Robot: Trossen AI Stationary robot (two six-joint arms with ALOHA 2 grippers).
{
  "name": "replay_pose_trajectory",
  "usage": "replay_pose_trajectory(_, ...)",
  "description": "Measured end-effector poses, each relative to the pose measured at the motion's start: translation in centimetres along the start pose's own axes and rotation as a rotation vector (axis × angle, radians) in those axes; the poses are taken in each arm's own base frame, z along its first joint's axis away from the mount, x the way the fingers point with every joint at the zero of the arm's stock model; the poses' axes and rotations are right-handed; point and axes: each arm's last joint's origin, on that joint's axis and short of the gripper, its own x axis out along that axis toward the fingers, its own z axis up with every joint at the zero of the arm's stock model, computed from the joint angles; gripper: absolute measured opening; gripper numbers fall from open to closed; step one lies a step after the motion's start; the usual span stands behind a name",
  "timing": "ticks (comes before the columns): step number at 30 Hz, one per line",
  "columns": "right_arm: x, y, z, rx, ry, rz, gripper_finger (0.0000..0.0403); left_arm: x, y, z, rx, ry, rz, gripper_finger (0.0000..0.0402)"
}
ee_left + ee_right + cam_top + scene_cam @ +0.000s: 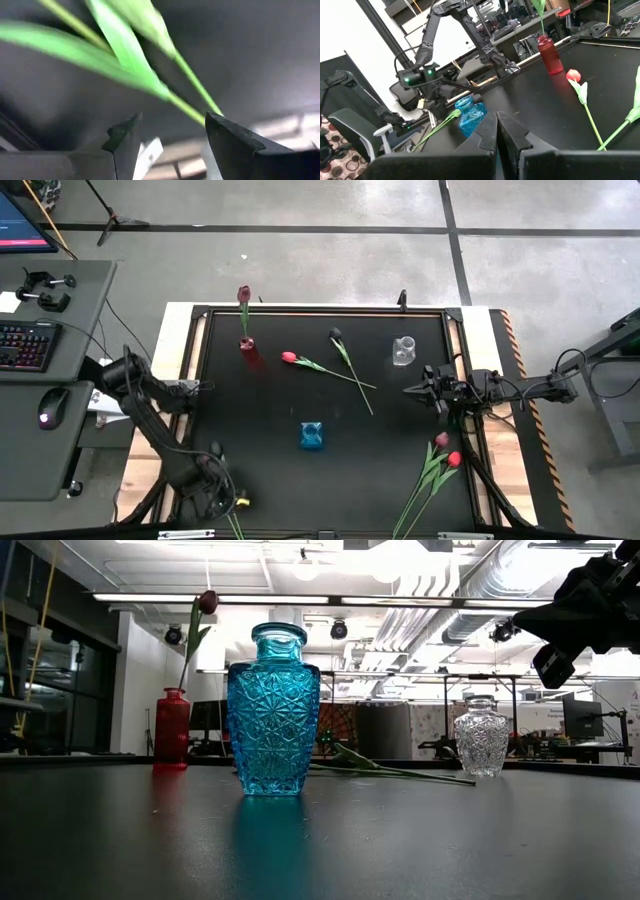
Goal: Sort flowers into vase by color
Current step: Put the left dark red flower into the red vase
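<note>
Flowers, tulips, artificial: I count five in plain sight from above, plus two at my left gripper.
- One dusky tulip (243, 294), already standing in the red vase (248, 352) at the mat's far left.
- One red tulip (289, 357) and one near-black tulip (336, 335), lying mid-table with their stems crossed, between the red vase and the clear vase (403, 351).
- One dusky-pink head (441, 440) and one red head (454, 459) at the near right edge, stems trailing off the mat; more may lie beyond the edge, I cannot say.
- Two green stems (192, 85) at my left gripper (236, 502), near-left corner; head colour not visible.

Vases, three: red, clear, blue (312, 436). The blue and clear ones look empty.

Step in hand, as I judge it: picking up a near-left flower. The left gripper has its fingers (125, 140) spread wide with the stem running between them, not yet clamped. Next I would close on the stem, lift, read the head colour and carry it to the matching vase.

Right gripper (412, 389): fingers pressed together, nothing held, hovering just near of the clear vase, waiting.
</note>
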Motion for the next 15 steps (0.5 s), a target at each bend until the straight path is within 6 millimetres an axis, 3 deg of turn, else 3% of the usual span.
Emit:
replay_pose_trajectory(7,0.0,0.0,0.0,0.000,0.000,0.000,0.0000,-0.1,-0.6,1.2,-0.041,-0.047,0.012,0.0204)
replay_pose_trajectory(15,0.0,0.0,0.0,0.000,-0.001,0.000,0.0000,-0.7,0.2,-1.1,0.022,0.011,0.018,0.0204)
